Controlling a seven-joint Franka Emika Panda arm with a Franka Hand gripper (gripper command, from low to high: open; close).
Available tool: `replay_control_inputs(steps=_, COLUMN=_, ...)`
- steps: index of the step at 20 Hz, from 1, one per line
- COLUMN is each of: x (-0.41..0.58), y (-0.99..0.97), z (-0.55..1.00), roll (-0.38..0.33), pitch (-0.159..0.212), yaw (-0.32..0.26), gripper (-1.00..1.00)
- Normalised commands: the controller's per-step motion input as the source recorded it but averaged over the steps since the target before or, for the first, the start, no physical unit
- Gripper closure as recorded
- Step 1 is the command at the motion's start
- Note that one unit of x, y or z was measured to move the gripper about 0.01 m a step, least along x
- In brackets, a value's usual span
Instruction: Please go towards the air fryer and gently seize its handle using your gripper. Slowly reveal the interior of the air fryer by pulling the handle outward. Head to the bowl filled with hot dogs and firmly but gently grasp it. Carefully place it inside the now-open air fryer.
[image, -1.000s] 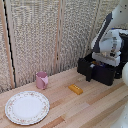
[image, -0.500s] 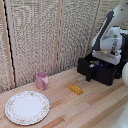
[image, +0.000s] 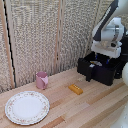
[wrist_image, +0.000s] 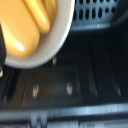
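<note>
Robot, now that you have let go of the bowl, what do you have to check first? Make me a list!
1. Air fryer drawer open: ok, it is pulled out toward the table.
2. Bowl in the open drawer: ok, the wrist view shows the dark interior beside it.
3. Hot dogs inside the bowl: ok.
4. Bowl resting on the drawer floor: ok.
5. Tool grip on the bowl: released, its fingers are open.
6. Handle clear of the arm: ok.
</note>
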Motion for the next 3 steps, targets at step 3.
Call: replay_control_inputs(steps=3, x=0.055, y=0.04, z=0.79, roll=0.010, pitch=0.036, yaw=-0.149, gripper=-1.00)
